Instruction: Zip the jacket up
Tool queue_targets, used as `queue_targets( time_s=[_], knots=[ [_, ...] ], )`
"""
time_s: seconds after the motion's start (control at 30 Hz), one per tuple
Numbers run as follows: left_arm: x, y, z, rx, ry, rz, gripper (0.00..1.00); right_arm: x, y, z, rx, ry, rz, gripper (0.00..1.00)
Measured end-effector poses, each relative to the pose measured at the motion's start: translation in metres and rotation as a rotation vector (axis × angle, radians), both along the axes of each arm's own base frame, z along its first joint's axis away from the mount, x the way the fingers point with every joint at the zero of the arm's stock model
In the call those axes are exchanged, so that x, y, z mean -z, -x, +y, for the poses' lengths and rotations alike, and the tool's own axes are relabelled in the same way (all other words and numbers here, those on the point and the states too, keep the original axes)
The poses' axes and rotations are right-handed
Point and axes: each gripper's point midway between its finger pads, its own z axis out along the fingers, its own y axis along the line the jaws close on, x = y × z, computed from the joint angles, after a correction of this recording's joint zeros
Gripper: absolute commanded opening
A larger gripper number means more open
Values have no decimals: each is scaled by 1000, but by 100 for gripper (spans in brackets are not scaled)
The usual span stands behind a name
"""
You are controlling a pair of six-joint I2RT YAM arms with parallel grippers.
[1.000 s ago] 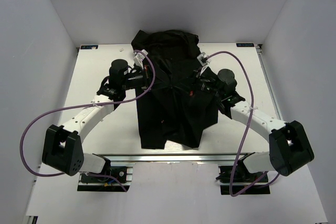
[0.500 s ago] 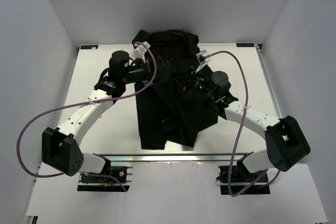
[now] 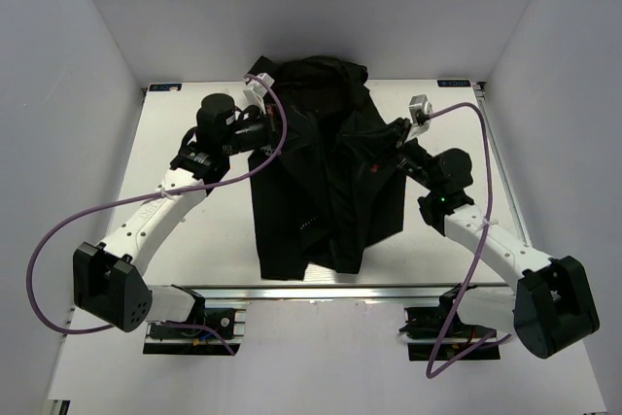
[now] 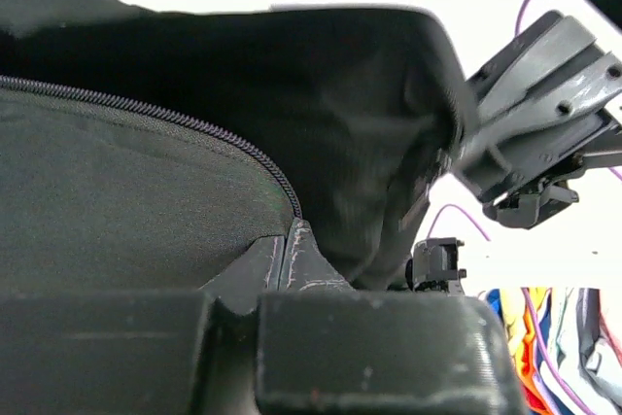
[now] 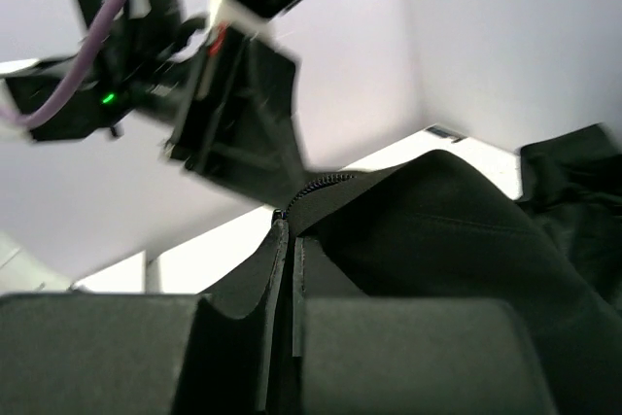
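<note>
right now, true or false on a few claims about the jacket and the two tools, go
1. The left tool is shut on the jacket right beside its zipper teeth. True.
2. The right tool hangs open, holding nothing. False: it is shut on a fold of jacket fabric.
3. The jacket is bright red. False: it is black.
4. The two tools grip the jacket from opposite sides. True.
</note>
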Motion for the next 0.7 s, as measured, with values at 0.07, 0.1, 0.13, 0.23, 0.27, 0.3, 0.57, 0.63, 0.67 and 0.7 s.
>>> queue_targets(
  time_s=[0.07, 0.1, 0.13, 0.23, 0.27, 0.3, 0.57, 0.63, 0.67, 0.7],
  knots=[
    [-4, -2, -1, -3, 10, -16, 0, 4, 7, 2, -42, 6, 0, 0],
    [-7, -3, -1, -3, 17, -28, 0, 5, 11, 4, -68, 9, 4, 0],
    [-10, -4, -2, -4, 26, -40, 0, 4, 13, 5, -89, 8, 4, 0],
    [-20, -5, -3, 1, 52, -79, 0, 3, 20, 7, -143, -6, 11, 0],
    [-23, -5, -4, 4, 59, -87, 0, 3, 21, 9, -158, -12, 18, 0],
    [-25, -5, -4, 7, 65, -94, 0, 4, 22, 10, -170, -15, 24, 0],
    [-34, -2, -6, 21, 97, -115, 0, 21, 14, 20, -213, -19, 111, 0],
    [-35, -1, -6, 22, 105, -116, 0, 23, 13, 25, -220, -18, 118, 0],
    [-35, -1, -6, 22, 109, -119, 0, 23, 12, 28, -222, -18, 120, 0],
    [-35, -1, -6, 22, 110, -118, 0, 23, 12, 29, -222, -19, 122, 0]
  ],
)
